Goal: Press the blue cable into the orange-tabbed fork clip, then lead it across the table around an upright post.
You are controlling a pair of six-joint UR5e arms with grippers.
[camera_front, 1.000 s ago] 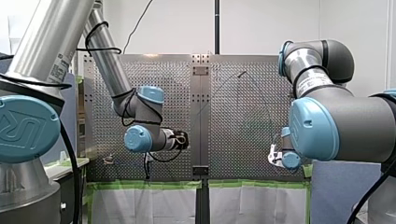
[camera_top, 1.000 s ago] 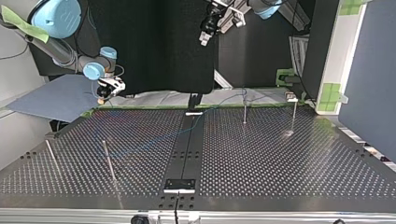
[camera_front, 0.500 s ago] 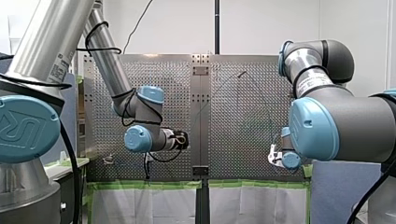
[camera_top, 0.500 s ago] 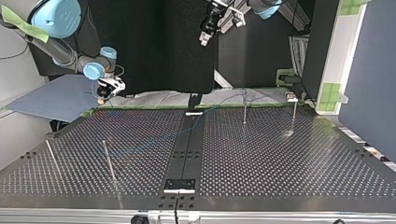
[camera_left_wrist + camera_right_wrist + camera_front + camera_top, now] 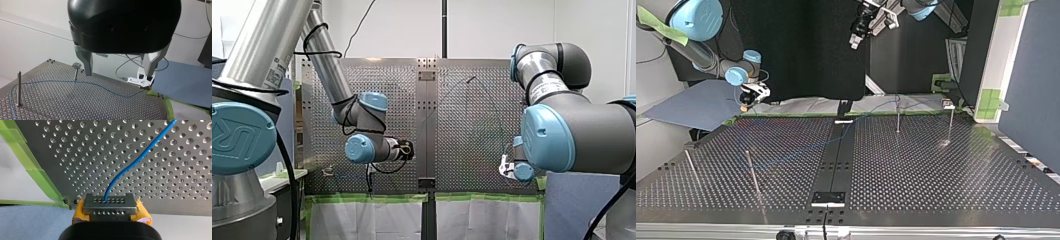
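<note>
The blue cable (image 5: 100, 86) lies in a loose curve over the perforated table (image 5: 936, 175). It passes an upright post (image 5: 18, 87) and ends in my right gripper (image 5: 108, 201). That gripper, with yellow pads (image 5: 142, 213), is shut on the cable end and hangs just off the table's corner (image 5: 748, 97). My left gripper (image 5: 117, 67) is open and empty, held high above the table (image 5: 856, 37), far from the cable. A small fork clip (image 5: 947, 104) stands at the top view's back right; the cable (image 5: 876, 107) runs toward it.
Two thin posts (image 5: 751, 172) (image 5: 690, 167) stand at the top view's left, and two more (image 5: 897, 119) (image 5: 950, 124) at its back right. A dark strip (image 5: 836, 160) runs down the table's middle. Green tape (image 5: 37, 170) lines the edge by my right gripper.
</note>
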